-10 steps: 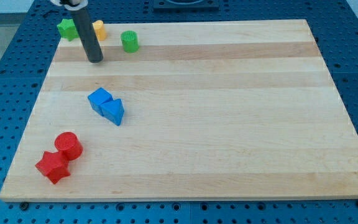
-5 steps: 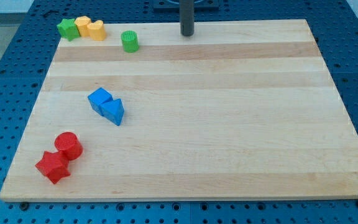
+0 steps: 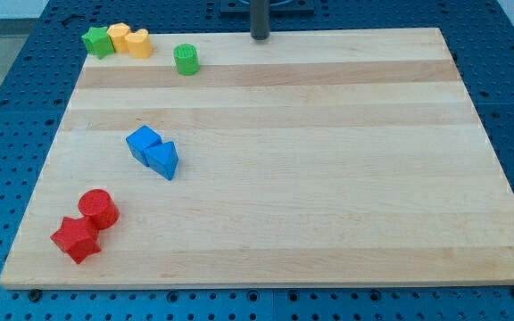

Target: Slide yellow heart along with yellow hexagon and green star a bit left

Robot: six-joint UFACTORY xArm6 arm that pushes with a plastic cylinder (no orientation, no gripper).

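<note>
We see our rod standing at the top edge of the wooden board (image 3: 328, 178), a little left of the middle of that edge, with my tip (image 3: 260, 38) resting right at the board's rim. The rod ends plainly — it carries no fingers at all, so there is nothing to be apart, together or clamped on anything. The three blocks of the task sit in the board's top-left corner, packed in a short row that runs along the top edge: the green star (image 3: 97, 41) is nearest the left edge, the yellow hexagon (image 3: 119, 37) touches it on the view's right, and the yellow heart (image 3: 137, 42) presses against the hexagon on the view's right again. My tip is well apart from this row, off to the view's right of the heart, and touches none of the blocks. Between the row and the tip, just below the top edge, stands a green cylinder (image 3: 186, 60), near the heart but not touching it. Toward the left edge, about halfway down the board, we find two blue blocks pressed together — a blue cube (image 3: 143, 144) and, at its lower right, a blue triangle (image 3: 163, 160). In the bottom-left corner a red cylinder (image 3: 98, 209) touches a red star (image 3: 75, 239), which lies lower and closer to the left edge.
</note>
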